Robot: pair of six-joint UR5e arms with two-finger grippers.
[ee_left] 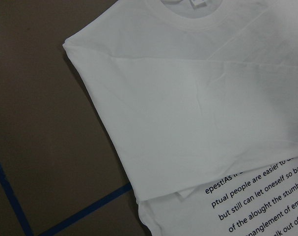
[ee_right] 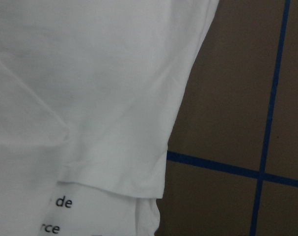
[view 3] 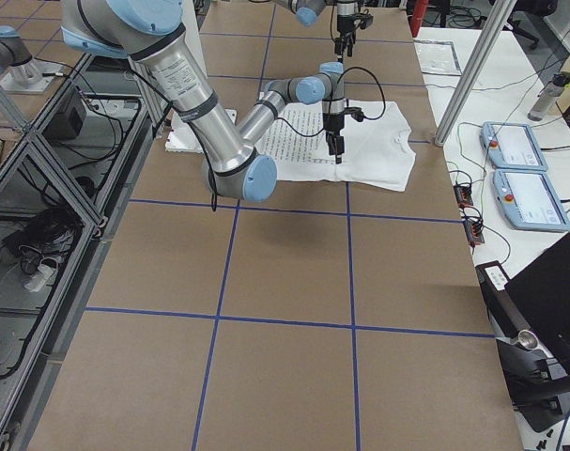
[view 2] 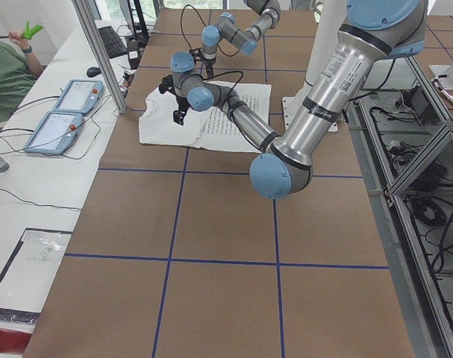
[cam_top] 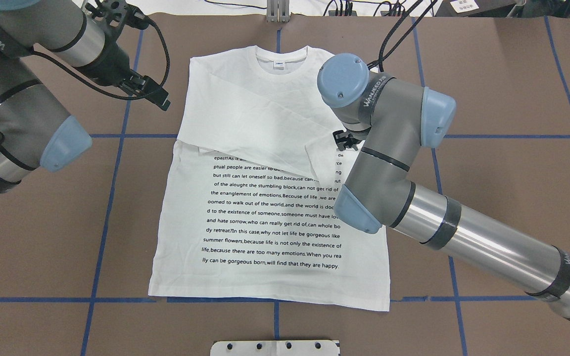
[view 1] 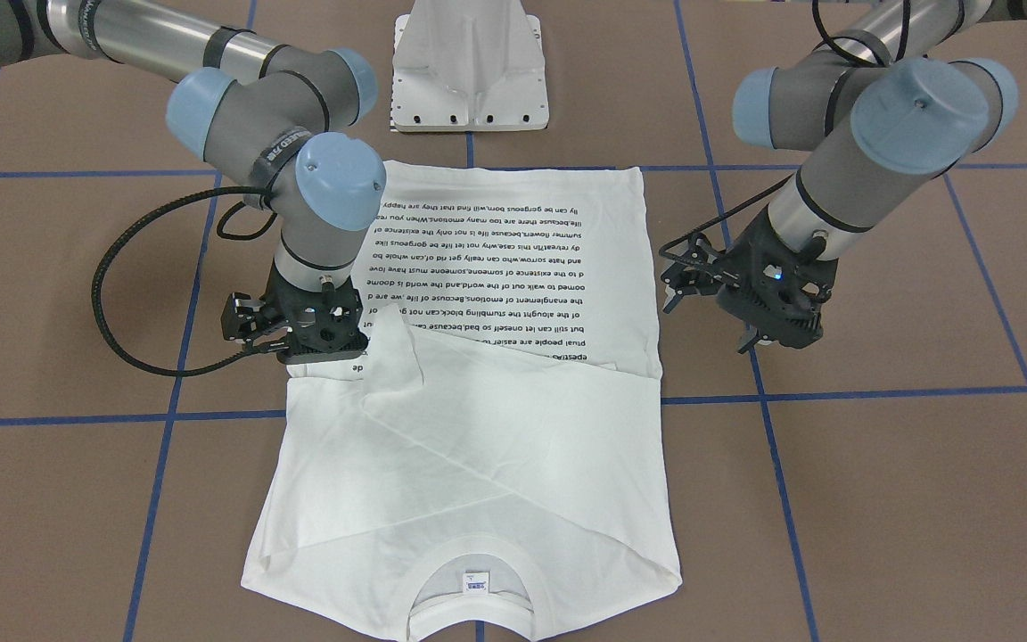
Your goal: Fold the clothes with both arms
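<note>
A white long-sleeved T-shirt point(view 1: 513, 428) lies flat on the brown surface point(view 1: 879, 499), sleeves folded across it. The left pincer point(view 1: 669, 287) hangs open beside it. The right pincer point(view 1: 235, 323) is open too.

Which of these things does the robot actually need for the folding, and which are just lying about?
Part of the job: white T-shirt, left claw, right claw.
Just lying about: white pedestal base, two control tablets, bottle.
</note>
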